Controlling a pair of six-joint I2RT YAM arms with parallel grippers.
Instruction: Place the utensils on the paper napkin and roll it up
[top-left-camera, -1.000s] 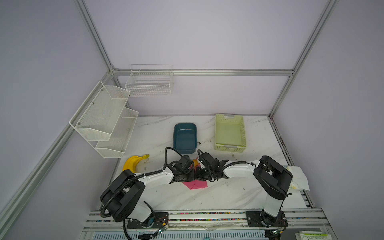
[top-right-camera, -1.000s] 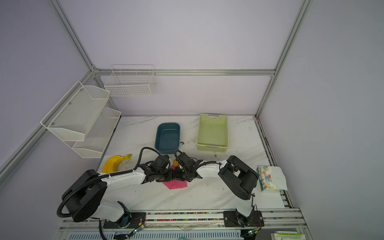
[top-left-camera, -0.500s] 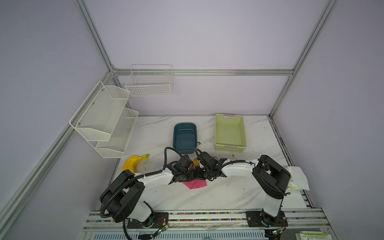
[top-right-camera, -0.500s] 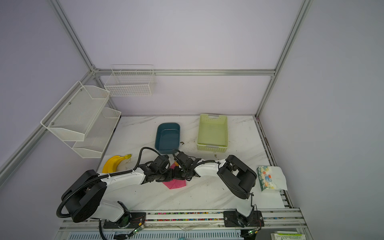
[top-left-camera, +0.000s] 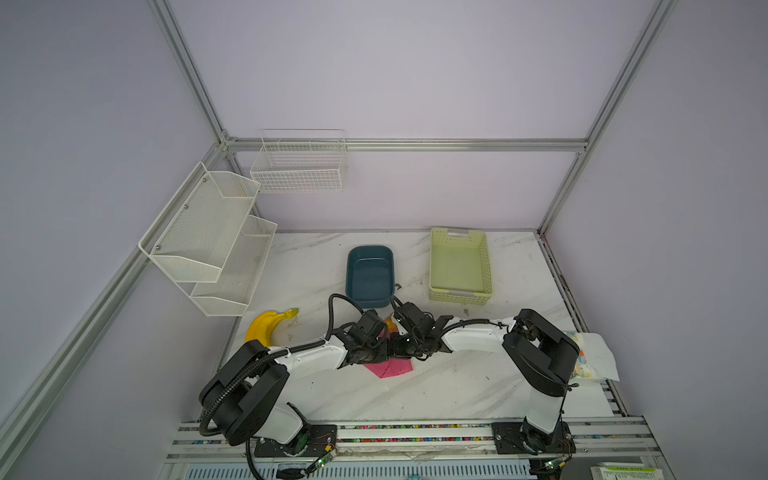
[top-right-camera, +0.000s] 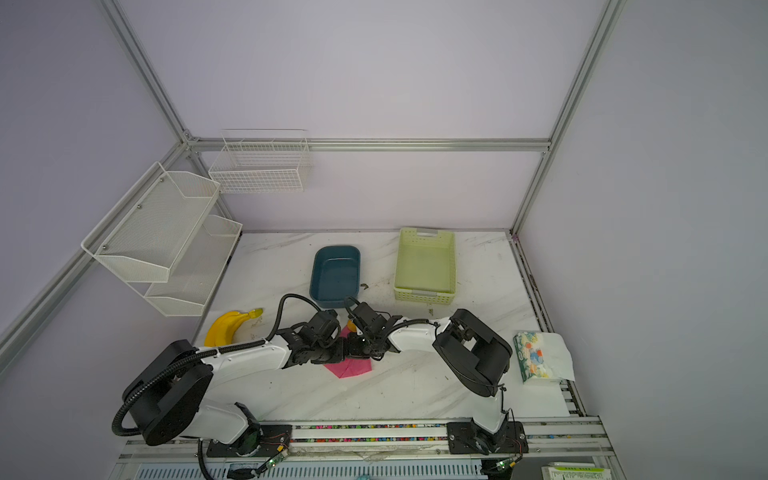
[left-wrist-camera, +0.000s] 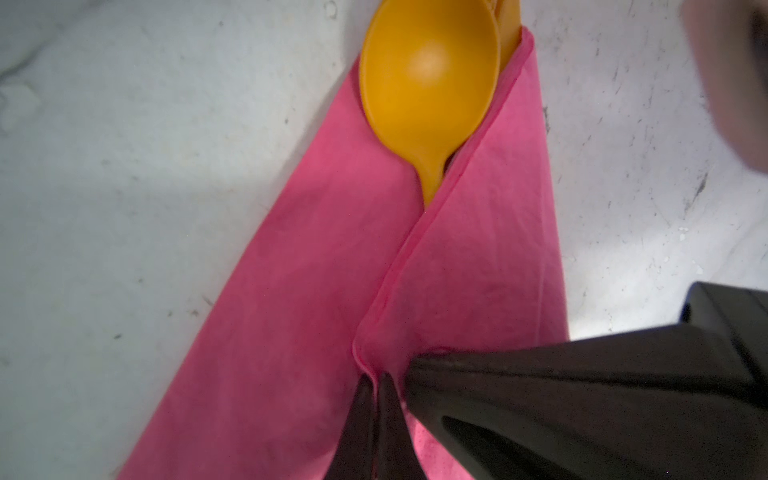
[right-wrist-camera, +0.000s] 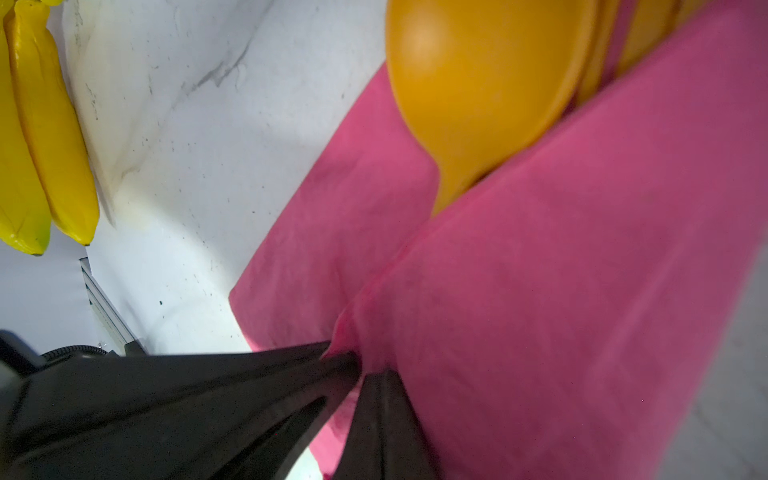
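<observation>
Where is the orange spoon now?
In the left wrist view, the spoon lies on the pink napkin, handle under its folded flap; in a top view, it shows mid-table by the near edge of the blue tub.

The white marbled table (top-left-camera: 457, 395) carries a blue tub (top-left-camera: 370, 276), green basket (top-left-camera: 459, 266), banana (top-left-camera: 262, 328), paper napkin (top-left-camera: 395, 368) and tissue packet (top-right-camera: 534, 357).

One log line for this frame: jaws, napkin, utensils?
left jaws: shut on paper napkin flap edge | right jaws: shut, tips at same edge | utensils: under flap, spoon bowl sticking out
</observation>
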